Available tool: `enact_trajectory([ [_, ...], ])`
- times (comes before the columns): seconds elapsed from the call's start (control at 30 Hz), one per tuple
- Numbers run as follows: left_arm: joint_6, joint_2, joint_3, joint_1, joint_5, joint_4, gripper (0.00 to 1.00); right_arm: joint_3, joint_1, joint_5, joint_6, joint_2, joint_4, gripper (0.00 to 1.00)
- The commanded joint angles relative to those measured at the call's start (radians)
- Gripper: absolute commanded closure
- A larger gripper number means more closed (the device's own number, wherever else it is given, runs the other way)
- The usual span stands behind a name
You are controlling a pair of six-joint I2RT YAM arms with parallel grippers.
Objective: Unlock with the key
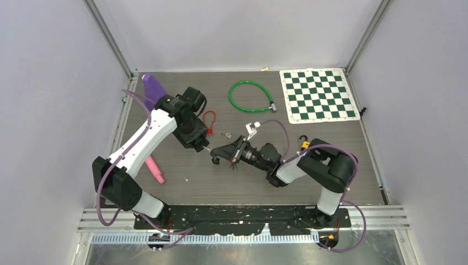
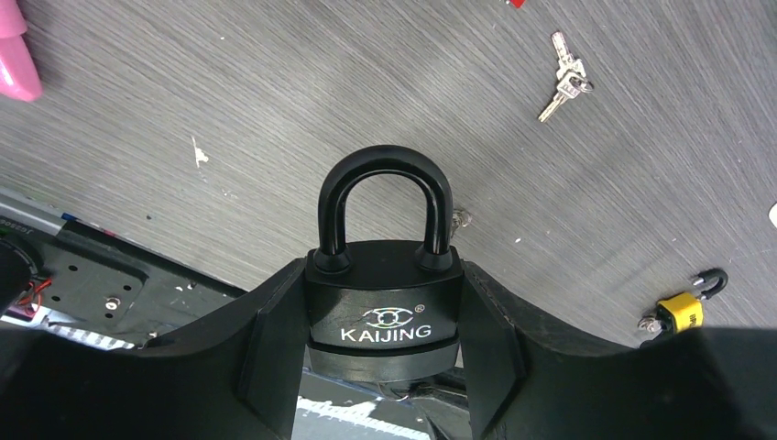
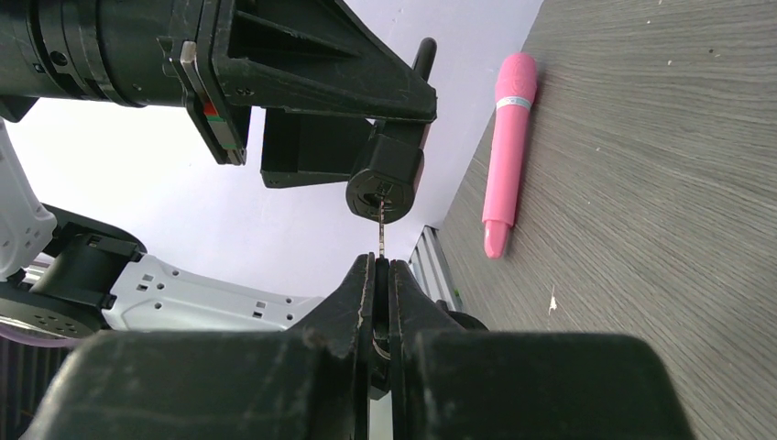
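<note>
The left end effector (image 1: 198,141) is clamped half-wide on the body of the black KAIJING padlock (image 2: 385,302). It holds the lock in the air above the middle of the table (image 1: 331,176), a little toward the left edge. The shackle stands clear of the fingers and looks closed.

Across from it, the right end effector (image 3: 382,266) is pinched nearly flat on the thin silver key (image 3: 382,231). The key's tip sits right at the mouth of the keyway in the lock's underside, with most of the blade showing.

The step in hand is seating the key. My read is that the blade should go straight in along the keyway's own line, all the way down, before any turn. Twisting early risks bending a blade that slim or rolling it in the pinch. The turn should then come from the wrist about the blade's axis, with the left grip firm enough to stop the body spinning along.

Now the count:
- **Padlocks:** two, the black one in hand and a small yellow-bodied padlock (image 2: 681,312) lying toward the right edge.
- **Keys:** the one gripped, a loose silver bunch (image 2: 566,84) near the table's middle that looks like two keys on a ring, and two more silver key-like pieces, one at the yellow padlock's end and one partly hidden behind the black lock's shackle.
- **Green cable lock:** one loop (image 1: 251,97) by the far edge.
- **Green-and-white chequered mat:** one (image 1: 318,95) in the far right corner.
- **Pink cylindrical marker:** one (image 1: 155,169) toward the left edge.
- **Purple wedge-shaped piece:** one (image 1: 154,87) in the far left corner.
- **Thin red loop:** one (image 1: 209,120).
</note>
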Motion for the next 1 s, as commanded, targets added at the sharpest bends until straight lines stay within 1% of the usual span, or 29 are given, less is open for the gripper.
enact_trajectory([
  [0.0,0.016,-0.055,0.007,0.004,0.029,-0.022,1.00,0.054,-0.009,-0.011,-0.026,0.002,0.065,0.95],
  [0.33,0.001,-0.111,-0.049,0.024,0.115,0.039,1.00,0.088,-0.009,-0.050,-0.021,0.022,0.056,0.94],
  [0.4,-0.007,-0.121,-0.054,0.024,0.116,0.041,1.00,0.081,-0.008,-0.032,-0.020,0.017,0.047,0.95],
  [0.47,-0.026,-0.134,-0.066,0.024,0.119,0.050,1.00,0.081,-0.008,-0.014,-0.014,0.006,0.011,0.95],
  [0.5,-0.039,-0.143,-0.077,0.024,0.124,0.059,1.00,0.082,-0.007,-0.005,-0.011,0.001,-0.033,0.94],
  [0.63,-0.104,-0.193,-0.160,0.024,0.198,0.143,1.00,0.071,0.006,0.066,-0.002,-0.034,-0.132,0.95],
  [0.73,-0.162,-0.229,-0.222,0.024,0.243,0.212,1.00,0.068,0.030,0.116,0.004,-0.053,-0.155,0.95],
  [0.8,-0.187,-0.247,-0.244,0.024,0.240,0.253,1.00,0.071,0.048,0.134,0.007,-0.056,-0.154,0.95],
  [0.9,-0.196,-0.265,-0.243,0.024,0.224,0.267,1.00,0.071,0.069,0.154,0.021,-0.057,-0.154,0.95],
  [0.97,-0.195,-0.272,-0.233,0.023,0.215,0.268,1.00,0.068,0.074,0.203,0.038,-0.054,-0.161,0.95],
])
